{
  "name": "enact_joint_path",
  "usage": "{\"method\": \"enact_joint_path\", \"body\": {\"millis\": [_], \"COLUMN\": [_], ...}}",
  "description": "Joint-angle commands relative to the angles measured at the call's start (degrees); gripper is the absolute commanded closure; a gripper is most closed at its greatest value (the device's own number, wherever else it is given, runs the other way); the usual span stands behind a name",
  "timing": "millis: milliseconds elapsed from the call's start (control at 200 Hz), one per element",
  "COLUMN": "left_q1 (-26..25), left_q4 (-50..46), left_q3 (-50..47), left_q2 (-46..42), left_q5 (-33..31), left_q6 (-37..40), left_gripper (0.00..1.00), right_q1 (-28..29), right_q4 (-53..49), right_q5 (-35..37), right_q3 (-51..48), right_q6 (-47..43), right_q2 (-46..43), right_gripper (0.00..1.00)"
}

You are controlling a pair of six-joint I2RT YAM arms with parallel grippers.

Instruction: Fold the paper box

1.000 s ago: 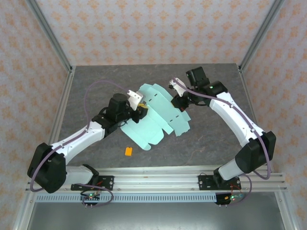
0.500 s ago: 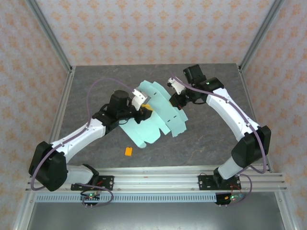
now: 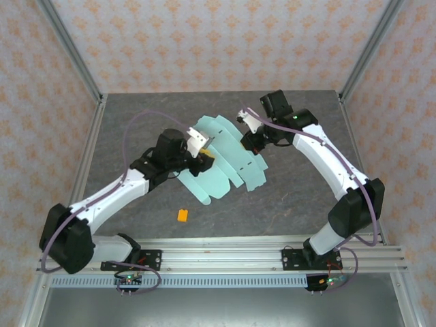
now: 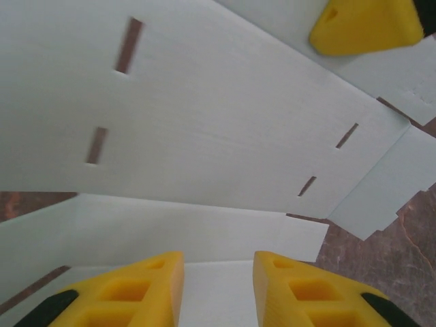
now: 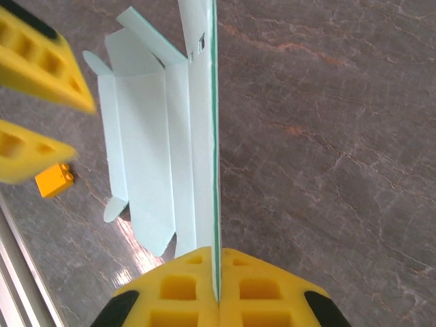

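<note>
The paper box [image 3: 225, 163] is a pale mint die-cut sheet with flaps and slots, partly raised off the grey table between my two arms. My right gripper [image 5: 218, 257] is shut on one panel's edge, and the card [image 5: 204, 129] runs away from it edge-on and upright. It holds the sheet's far right side [image 3: 251, 139]. My left gripper [image 4: 218, 286] is open, its yellow fingers apart over a card panel [image 4: 204, 136]. It sits at the sheet's left edge [image 3: 202, 154]. One right fingertip [image 4: 364, 26] shows at the left wrist view's top right.
A tiny orange block [image 3: 182, 215] lies on the table near the front, left of centre, also orange block [image 5: 54, 180]. The grey stone-patterned table [image 3: 293, 197] is bounded by metal frame posts and patterned walls. The arms' base rail [image 3: 218, 259] runs along the near edge.
The right gripper has barely moved and still holds its side of the sheet. The left gripper shifted slightly toward the sheet and its fingers parted a bit.
</note>
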Motion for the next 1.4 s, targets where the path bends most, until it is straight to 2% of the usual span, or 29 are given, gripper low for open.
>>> {"method": "enact_joint_path", "body": {"millis": [0,90,250,575,871,1001,1181,1391], "left_q1": [2.15,4.90,5.24,5.25,5.15,4.62,3.08,1.11], "left_q4": [4.16,3.10,-1.30,-2.24,-0.66,-0.16,-0.79,-2.03], "left_q3": [-2.51,-2.51,0.72,4.54,5.40,5.34,5.95,7.98], "left_q2": [-4.38,-3.95,0.21,5.54,7.95,8.23,8.93,12.20], "left_q5": [-9.62,-8.69,-8.02,-6.95,2.79,5.82,7.31,6.16], "left_q6": [-6.21,-9.01,-8.26,-6.09,-5.95,-5.85,-4.49,-3.80], "left_gripper": [0.62,0.56,0.48,0.46,0.68,0.73,0.77,0.72], "right_q1": [0.02,0.04,0.02,0.08,0.03,0.10,0.06,0.06], "right_q4": [-2.71,-3.14,-3.14,-3.31,-2.49,-1.76,-1.08,-0.24], "right_q5": [1.49,0.86,0.75,-0.30,-1.48,-2.32,-2.86,-5.76], "right_q3": [2.46,2.90,3.24,3.49,4.61,5.10,5.57,5.04], "right_q6": [-3.13,-3.54,-3.58,-3.09,-1.45,-0.65,0.49,1.34], "right_q2": [-0.41,-0.15,0.35,0.99,1.44,1.61,2.14,2.54], "right_gripper": [1.00,1.00,1.00,1.00,1.00,1.00,1.00,1.00]}}
